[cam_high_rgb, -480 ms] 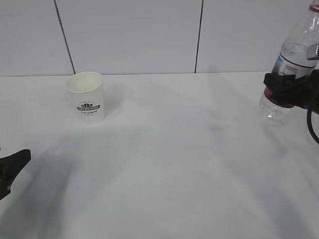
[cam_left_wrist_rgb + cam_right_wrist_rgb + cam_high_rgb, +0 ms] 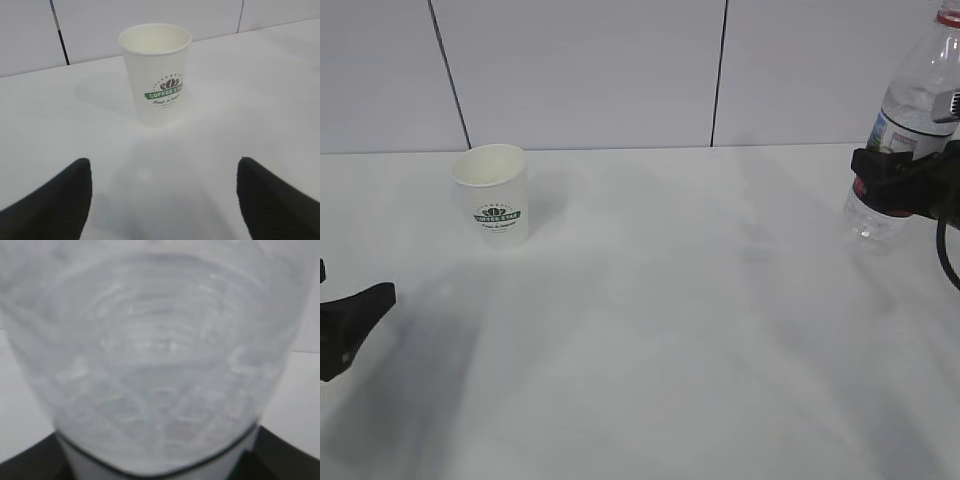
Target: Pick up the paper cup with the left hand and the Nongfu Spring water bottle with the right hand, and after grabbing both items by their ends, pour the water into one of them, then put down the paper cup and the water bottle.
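Fingers of my left hand (image 2: pixel 162 200), the black two-finger gripper, stand spread wide with bare tabletop between them, gripping nothing. Directly ahead, apart from both fingertips, stands the small white paper cup with a dark green round logo (image 2: pixel 156 75), upright on the white table (image 2: pixel 670 330) and showing no liquid inside. The exterior view places this gripper low at the left edge, the cup well beyond it near the pale panelled wall (image 2: pixel 580 70).

My right hand (image 2: pixel 905 180), the black gripper at the far right, is clamped on the clear plastic Nongfu Spring water bottle with red neck ring and red-and-white label (image 2: pixel 920 90), holding it at the label band. The bottle leans slightly; whether its base touches the table I cannot tell. The wrist view is filled by blurred clear plastic.

Risks noted: the cup is light and empty, so an off-centre approach could have one finger strike first and tip or push it. Squeezing thin paper too hard could crush the wall. The low grip on the tall bottle invites swing when tilted.
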`<state>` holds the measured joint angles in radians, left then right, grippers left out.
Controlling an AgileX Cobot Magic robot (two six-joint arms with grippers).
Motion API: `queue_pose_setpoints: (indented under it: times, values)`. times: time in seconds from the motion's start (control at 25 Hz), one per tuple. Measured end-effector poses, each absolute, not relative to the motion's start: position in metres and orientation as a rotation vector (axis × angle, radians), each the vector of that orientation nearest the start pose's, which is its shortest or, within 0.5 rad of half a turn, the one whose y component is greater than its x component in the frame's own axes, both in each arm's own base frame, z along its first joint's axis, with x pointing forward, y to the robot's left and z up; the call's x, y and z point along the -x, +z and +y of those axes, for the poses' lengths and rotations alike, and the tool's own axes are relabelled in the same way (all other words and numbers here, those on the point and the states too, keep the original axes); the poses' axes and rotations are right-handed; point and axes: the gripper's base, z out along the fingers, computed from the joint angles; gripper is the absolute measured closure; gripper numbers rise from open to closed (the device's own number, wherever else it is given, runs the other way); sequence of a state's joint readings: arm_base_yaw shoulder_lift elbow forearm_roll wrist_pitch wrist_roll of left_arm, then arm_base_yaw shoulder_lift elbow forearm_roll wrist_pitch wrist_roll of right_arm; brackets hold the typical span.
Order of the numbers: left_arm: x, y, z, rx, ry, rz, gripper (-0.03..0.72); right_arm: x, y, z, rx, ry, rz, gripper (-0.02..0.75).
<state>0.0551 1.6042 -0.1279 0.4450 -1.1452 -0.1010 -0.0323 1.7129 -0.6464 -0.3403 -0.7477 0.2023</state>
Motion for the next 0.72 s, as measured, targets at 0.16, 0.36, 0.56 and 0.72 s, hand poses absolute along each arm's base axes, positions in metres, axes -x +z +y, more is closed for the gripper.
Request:
queue_pose_setpoints:
  times: [0.16,0.36,0.56,0.72]
  values:
    - [-0.208,0.137,-0.025,-0.3,-0.283,1.808,-0.001,-0.322,0.178,0.011,0.186,0.151,1.819,0.279]
    - [-0.226,0.128,-0.024,-0.286,-0.303,1.834,-0.002,-0.322,0.178,0.011,0.201,0.152,1.819,0.279]
    - [-0.248,0.12,-0.024,-0.303,-0.313,1.832,-0.003,-0.322,0.178,0.011,0.203,0.152,1.819,0.279]
    - [-0.268,0.123,-0.025,-0.345,-0.321,1.788,-0.004,-0.322,0.178,0.011,0.203,0.152,1.819,0.279]
